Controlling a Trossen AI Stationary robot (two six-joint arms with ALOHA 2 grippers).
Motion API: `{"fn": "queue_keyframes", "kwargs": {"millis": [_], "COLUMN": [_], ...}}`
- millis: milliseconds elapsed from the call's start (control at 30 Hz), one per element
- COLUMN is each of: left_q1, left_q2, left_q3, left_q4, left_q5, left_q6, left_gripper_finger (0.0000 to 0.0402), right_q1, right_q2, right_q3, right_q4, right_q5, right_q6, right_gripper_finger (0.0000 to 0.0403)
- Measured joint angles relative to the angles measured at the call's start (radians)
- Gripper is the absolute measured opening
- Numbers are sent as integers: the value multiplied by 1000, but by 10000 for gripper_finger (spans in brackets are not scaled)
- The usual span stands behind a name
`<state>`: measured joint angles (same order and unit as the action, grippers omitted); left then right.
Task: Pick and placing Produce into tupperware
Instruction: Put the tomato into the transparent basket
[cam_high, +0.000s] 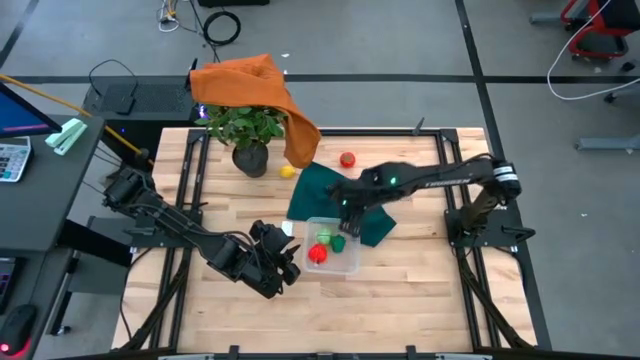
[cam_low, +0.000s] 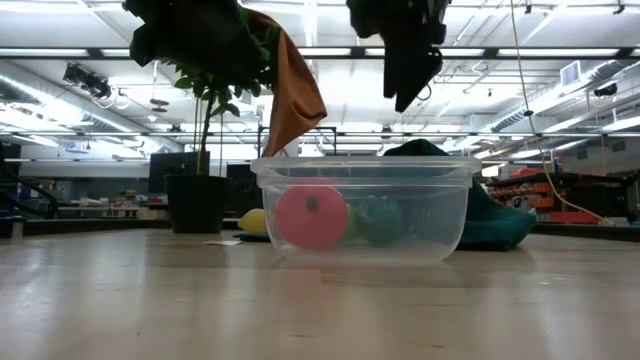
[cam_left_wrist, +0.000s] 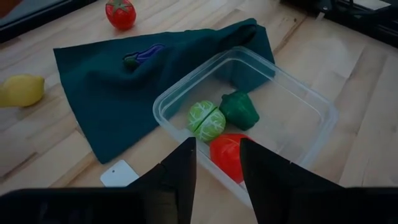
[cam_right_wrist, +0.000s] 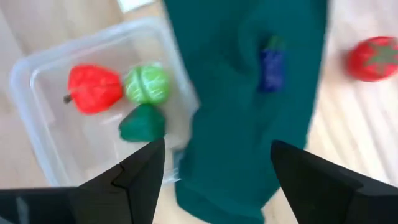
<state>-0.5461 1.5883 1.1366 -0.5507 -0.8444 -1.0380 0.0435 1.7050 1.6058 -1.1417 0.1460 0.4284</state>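
The clear tupperware (cam_high: 345, 262) stands on the wooden table, its far edge on a teal cloth (cam_high: 320, 190). In it lie a red piece (cam_left_wrist: 227, 152), a light green cabbage (cam_left_wrist: 206, 120) and a dark green pepper (cam_left_wrist: 240, 109). A dark blue eggplant (cam_right_wrist: 271, 65) lies on the cloth. A red tomato (cam_high: 347, 159) and a yellow lemon (cam_high: 287, 171) lie on the table beyond the cloth. My left gripper (cam_left_wrist: 217, 168) is open and empty, just left of the tupperware. My right gripper (cam_right_wrist: 217, 180) is open and empty, above the cloth at the tupperware's far edge.
A potted plant (cam_high: 245, 130) with an orange cloth (cam_high: 255, 85) draped over it stands at the far left. A small white block (cam_left_wrist: 121, 174) lies by the tupperware's left corner. Bare wood lies in front of and to the right of the tupperware.
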Motion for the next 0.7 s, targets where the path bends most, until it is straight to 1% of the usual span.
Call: {"fn": "queue_keyframes", "kwargs": {"millis": [133,267,467,700], "left_q1": [0,0,14,44], "left_q2": [0,0,0,0], "left_q3": [0,0,0,0], "left_q4": [0,0,5,8], "left_q5": [0,-20,-32,-33], "left_q6": [-7,-26,-31,-32], "left_gripper_finger": [134,132,126,135], "right_q1": [-50,-111,-192,-264], "right_q2": [-53,-81,-80,-54], "right_q3": [0,0,0,0], "right_q4": [-24,-27,-26,6], "right_q5": [37,43,38,27], "right_q6": [1,0,-29,-101], "right_gripper_finger": [254,252,256,270]}}
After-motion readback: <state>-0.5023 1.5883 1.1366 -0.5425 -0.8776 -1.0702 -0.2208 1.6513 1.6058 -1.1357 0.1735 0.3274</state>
